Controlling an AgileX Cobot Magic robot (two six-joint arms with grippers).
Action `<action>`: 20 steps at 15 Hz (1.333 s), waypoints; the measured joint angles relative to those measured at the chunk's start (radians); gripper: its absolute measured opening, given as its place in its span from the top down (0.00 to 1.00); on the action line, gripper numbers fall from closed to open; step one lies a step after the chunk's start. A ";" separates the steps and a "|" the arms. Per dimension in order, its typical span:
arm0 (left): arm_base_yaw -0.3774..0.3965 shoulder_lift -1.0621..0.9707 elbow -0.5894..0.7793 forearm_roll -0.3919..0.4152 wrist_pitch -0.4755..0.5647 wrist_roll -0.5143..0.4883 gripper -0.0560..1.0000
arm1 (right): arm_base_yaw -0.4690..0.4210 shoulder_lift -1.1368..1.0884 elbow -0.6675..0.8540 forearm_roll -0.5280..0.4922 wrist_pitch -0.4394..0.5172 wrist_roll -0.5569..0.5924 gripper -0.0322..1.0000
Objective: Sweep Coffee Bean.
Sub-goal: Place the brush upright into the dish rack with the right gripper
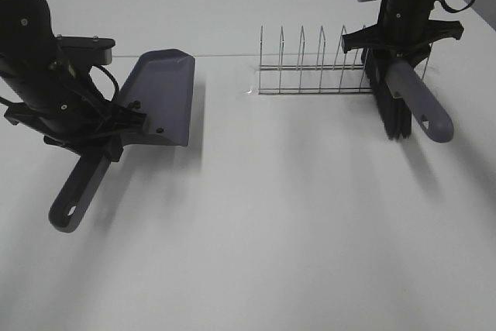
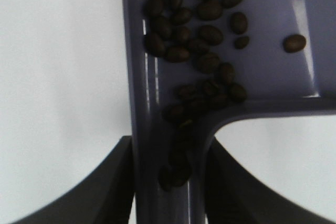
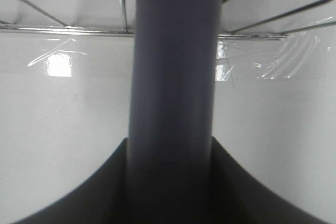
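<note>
1. My left fingers (image 2: pixel 107 195) pinch the handle of the grey dustpan (image 1: pixel 159 94) above the white table (image 1: pixel 294 222).
2. The coffee beans (image 2: pixel 197 35) lie clustered inside the pan, a few down in its handle groove.
3. My right fingers (image 3: pixel 97 198) clamp the handle of the brush (image 1: pixel 418 102) beside the wire rack (image 1: pixel 310 75).

Smooth grey plastic dustpan (image 1: pixel 163 98) with a faint sheen. Dark brown beans (image 2: pixel 210 34) with a dull, slightly oily shine. A brush (image 1: pixel 418 102) with a matt grey plastic handle and black bristles. Thin, bright metal wire rack (image 1: pixel 310 91). White desk (image 1: pixel 271 230), smooth and glossy, catching light reflections.
</note>
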 joint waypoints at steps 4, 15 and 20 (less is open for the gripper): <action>0.000 0.000 0.000 0.000 0.000 0.000 0.60 | -0.002 0.016 -0.024 0.012 -0.047 0.002 0.62; 0.000 0.000 0.000 0.000 -0.003 0.000 0.60 | -0.010 0.013 -0.026 0.012 -0.109 0.005 0.34; -0.001 0.000 0.000 -0.049 -0.024 0.000 0.60 | -0.010 -0.117 -0.026 0.022 0.008 0.006 0.31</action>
